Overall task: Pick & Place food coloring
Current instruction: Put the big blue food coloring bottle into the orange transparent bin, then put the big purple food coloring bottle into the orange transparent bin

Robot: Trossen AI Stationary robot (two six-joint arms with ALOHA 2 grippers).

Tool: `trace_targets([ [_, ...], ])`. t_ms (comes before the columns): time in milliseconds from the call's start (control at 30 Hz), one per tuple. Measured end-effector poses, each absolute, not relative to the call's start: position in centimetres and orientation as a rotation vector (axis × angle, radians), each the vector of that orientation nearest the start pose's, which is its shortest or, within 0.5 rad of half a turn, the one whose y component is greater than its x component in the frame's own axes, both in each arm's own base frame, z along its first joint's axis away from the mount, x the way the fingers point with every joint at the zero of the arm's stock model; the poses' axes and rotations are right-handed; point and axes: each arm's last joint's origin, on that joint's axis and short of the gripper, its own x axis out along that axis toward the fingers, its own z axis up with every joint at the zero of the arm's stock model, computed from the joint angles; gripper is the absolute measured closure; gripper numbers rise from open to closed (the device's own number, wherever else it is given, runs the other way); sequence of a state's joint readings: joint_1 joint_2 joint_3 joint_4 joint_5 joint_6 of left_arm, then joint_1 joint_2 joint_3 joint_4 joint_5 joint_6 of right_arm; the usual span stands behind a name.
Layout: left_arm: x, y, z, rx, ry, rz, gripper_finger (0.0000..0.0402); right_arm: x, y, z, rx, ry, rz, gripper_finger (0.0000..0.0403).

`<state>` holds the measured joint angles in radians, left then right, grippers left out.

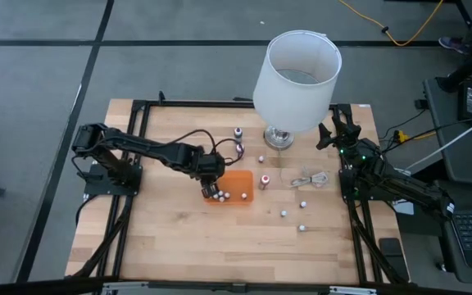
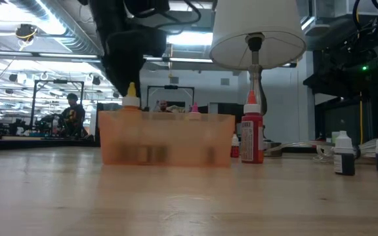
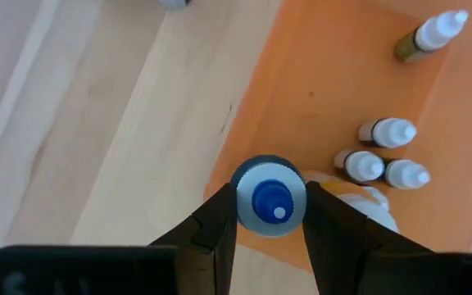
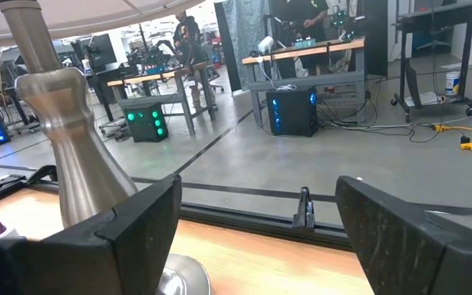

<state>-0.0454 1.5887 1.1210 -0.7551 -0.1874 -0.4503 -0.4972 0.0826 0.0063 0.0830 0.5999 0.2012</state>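
My left gripper [image 1: 211, 191] hangs over the near left corner of the orange tray [image 1: 240, 182] and is shut on one small food coloring bottle [image 3: 270, 201], which has a pale round cap and a blue tip. Several more white-capped bottles [image 3: 388, 131] lie inside the tray. Other bottles stand loose on the table, among them a red one [image 2: 251, 136] and small ones near the right side [image 1: 302, 204]. My right gripper [image 4: 256, 221] waits open beside the lamp at the table's far right. My left gripper pinches the bottle's round cap [image 3: 248, 192] between its two fingers, one on each side. The fingers come from above, pointing down, and the bottle stands upright between them. It is above the tray's left edge; the cap hides its lower end.
A tall lamp with a white shade [image 1: 296, 70] and a metal foot [image 4: 72, 156] stands at the table's far side. A coiled white cable [image 1: 310, 179] lies right of the tray. Two dark bottles [image 2: 343, 156] stand at the right. Bare wood lies along the near edge.
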Motion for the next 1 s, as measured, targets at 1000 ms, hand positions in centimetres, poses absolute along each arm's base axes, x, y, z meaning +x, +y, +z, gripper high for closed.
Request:
trace_targets([
  [1000,30.3,0.5,25.1,-0.322,1.094,0.380,0.0201,7.8,-6.1,16.7,0.181,-0.117,-1.093,0.0079],
])
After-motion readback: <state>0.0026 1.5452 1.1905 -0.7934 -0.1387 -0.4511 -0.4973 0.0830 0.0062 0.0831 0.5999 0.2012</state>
